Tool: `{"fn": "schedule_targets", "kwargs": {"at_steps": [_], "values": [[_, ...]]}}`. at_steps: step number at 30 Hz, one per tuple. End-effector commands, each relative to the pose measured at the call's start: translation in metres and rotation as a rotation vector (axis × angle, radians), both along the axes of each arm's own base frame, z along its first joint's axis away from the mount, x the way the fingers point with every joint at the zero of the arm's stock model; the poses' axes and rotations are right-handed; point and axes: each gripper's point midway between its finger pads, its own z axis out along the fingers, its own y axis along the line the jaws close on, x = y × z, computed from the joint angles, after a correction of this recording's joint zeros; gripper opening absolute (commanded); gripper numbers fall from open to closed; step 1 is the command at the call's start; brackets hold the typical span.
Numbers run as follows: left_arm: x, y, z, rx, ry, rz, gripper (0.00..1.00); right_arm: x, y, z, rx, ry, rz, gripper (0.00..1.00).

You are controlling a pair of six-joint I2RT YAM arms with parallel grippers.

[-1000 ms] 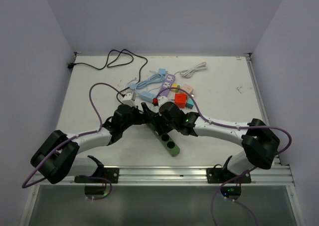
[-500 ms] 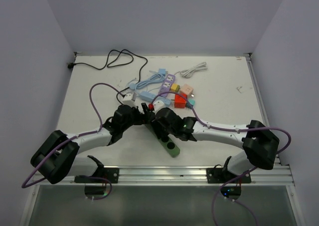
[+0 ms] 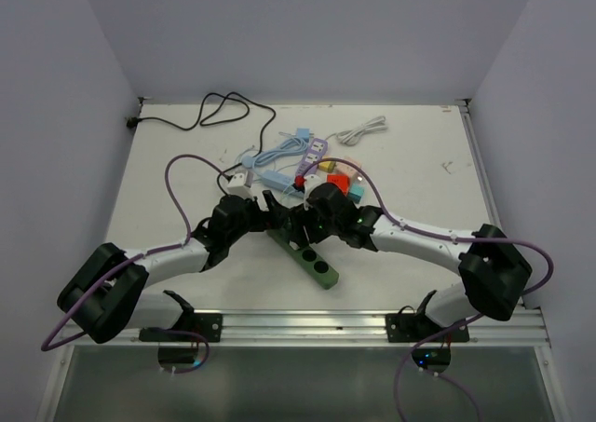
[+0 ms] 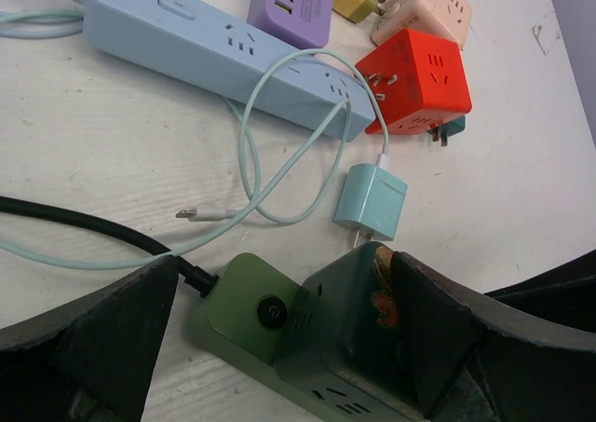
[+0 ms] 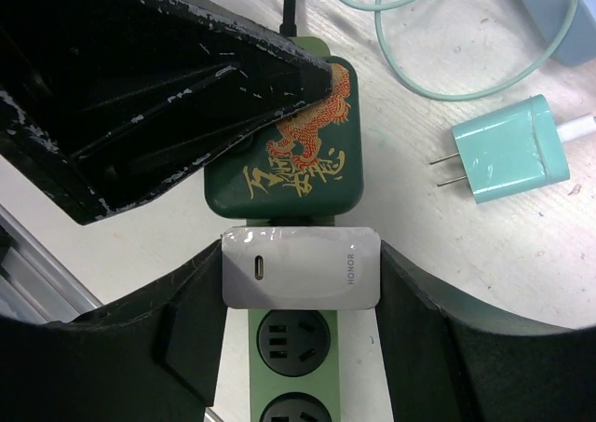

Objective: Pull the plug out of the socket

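The right gripper [image 5: 301, 264] was seen clamped on the plug [image 5: 307, 287], a smooth white block with rounded edges and a small slot, its flat sides pressed by both black fingers; the plug was seated in the strip [image 5: 291, 347], a matte green plastic bar, and two uncovered sockets lay nearer the wrist. Just beyond the fingertips, close beside the plug, a glossy dark green cube [image 5: 289, 152] printed with a gold and red dragon was also seated in the strip. The left gripper [image 4: 284, 287] was held wide open, straddling the strip's button end; its scuffed black fingers [image 4: 102, 329] were set either side of the cube, and whether they touched it could not be told. Beyond those fingers a boxy mint charger [image 4: 371, 201] with a thin looped cable was seen lying on the worn white table [image 4: 93, 152]; farther off, a red block [image 4: 419, 77] and a long pale blue bar [image 4: 205, 45] were seen.
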Motion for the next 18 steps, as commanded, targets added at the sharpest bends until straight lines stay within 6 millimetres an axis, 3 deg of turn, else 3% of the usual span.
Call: {"fn": "schedule_targets", "kwargs": {"at_steps": [1,5,11,13,16,17,18], "values": [[-0.051,0.043,-0.079,0.253,0.237,-0.026,0.98,0.040,0.016,0.074,0.223,-0.171,-0.077,0.42],[-0.051,0.043,-0.079,0.253,0.237,-0.027,0.98,0.046,0.015,0.082,0.170,-0.217,-0.093,0.41],[-0.050,0.043,-0.079,0.252,0.234,-0.022,0.98,0.025,0.034,0.098,0.006,-0.373,-0.038,0.42],[-0.049,0.043,-0.079,0.251,0.235,-0.023,0.98,0.022,0.035,0.093,0.007,-0.353,-0.034,0.43],[-0.050,0.043,-0.080,0.253,0.241,-0.026,0.98,0.028,0.033,0.087,0.075,-0.291,-0.048,0.44],[-0.050,0.043,-0.079,0.252,0.238,-0.025,0.98,0.040,0.024,0.082,0.114,-0.265,-0.075,0.44],[-0.050,0.042,-0.079,0.251,0.238,-0.027,0.98,0.037,0.027,0.080,0.170,-0.214,-0.059,0.44]]}}
